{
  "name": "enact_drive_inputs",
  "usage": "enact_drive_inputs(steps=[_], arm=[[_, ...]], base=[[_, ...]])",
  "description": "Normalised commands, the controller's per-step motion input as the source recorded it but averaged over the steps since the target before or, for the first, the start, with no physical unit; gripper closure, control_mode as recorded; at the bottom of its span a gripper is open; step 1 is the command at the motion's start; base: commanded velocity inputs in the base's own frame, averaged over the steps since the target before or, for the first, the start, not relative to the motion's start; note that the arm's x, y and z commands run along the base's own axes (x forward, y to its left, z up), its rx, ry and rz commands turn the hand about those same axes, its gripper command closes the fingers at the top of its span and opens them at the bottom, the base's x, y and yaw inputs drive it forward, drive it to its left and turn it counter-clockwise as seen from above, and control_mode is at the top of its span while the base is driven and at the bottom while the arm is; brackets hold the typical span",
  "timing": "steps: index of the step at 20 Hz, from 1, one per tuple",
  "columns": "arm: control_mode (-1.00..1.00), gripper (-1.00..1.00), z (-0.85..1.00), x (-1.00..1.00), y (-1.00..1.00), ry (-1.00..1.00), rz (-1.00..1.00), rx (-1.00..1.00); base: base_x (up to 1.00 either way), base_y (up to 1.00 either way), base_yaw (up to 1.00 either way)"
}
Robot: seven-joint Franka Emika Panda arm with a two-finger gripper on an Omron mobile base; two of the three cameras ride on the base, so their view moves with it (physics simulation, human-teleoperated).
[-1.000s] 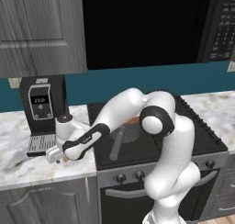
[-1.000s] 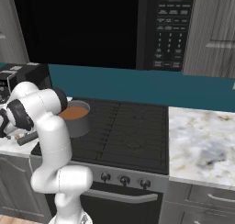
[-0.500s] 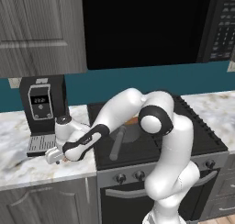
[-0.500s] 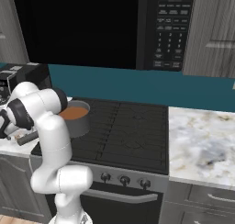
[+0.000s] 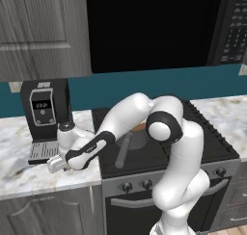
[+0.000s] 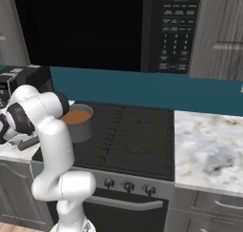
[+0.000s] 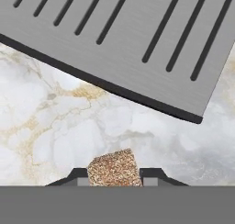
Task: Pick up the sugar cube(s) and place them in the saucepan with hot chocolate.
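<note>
A small tan, grainy sugar cube (image 7: 113, 168) lies on the white marble counter (image 7: 55, 126). My gripper (image 7: 114, 176) has its two dark fingertips (image 7: 80, 175) pressed against the cube's left and right sides, shut on it. From the left base, the gripper (image 5: 53, 166) hangs low over the counter, just in front of the coffee machine. On the stove's back left burner stands the grey saucepan (image 6: 79, 125) with orange-brown hot chocolate, its long handle (image 5: 123, 152) pointing toward the stove's front edge. My arm hides most of the pan in the left base view.
A black coffee machine (image 5: 46, 109) stands on the counter behind the gripper; its slotted grey drip tray (image 7: 137, 44) lies just beyond the cube. The black stove (image 6: 133, 131) is to the right, with a microwave (image 6: 175, 31) above and more marble counter (image 6: 209, 150) past it.
The jaws have closed on the sugar cube. The arm and the saucepan have stayed where they were.
</note>
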Motion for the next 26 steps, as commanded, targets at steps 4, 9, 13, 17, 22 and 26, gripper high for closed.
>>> enact_drive_inputs(steps=[4,9,13,17,22,26], arm=[[-1.0,1.0,-0.01,-0.01,0.0,0.0,0.0,0.0],[-1.0,1.0,0.08,-0.2,0.0,-0.11,0.0,0.0],[-1.0,1.0,0.5,-0.43,0.0,-0.2,0.0,0.04],[-1.0,1.0,0.64,-0.25,-0.01,-0.14,0.0,0.05],[-1.0,1.0,0.67,0.0,-0.2,0.0,0.0,0.01],[-1.0,1.0,0.44,0.0,-0.49,0.02,0.0,0.0]], base=[[0.0,0.0,0.0],[0.0,0.0,0.0],[0.0,0.0,0.0],[0.0,0.0,0.0],[0.0,0.0,0.0],[0.0,0.0,0.0]])
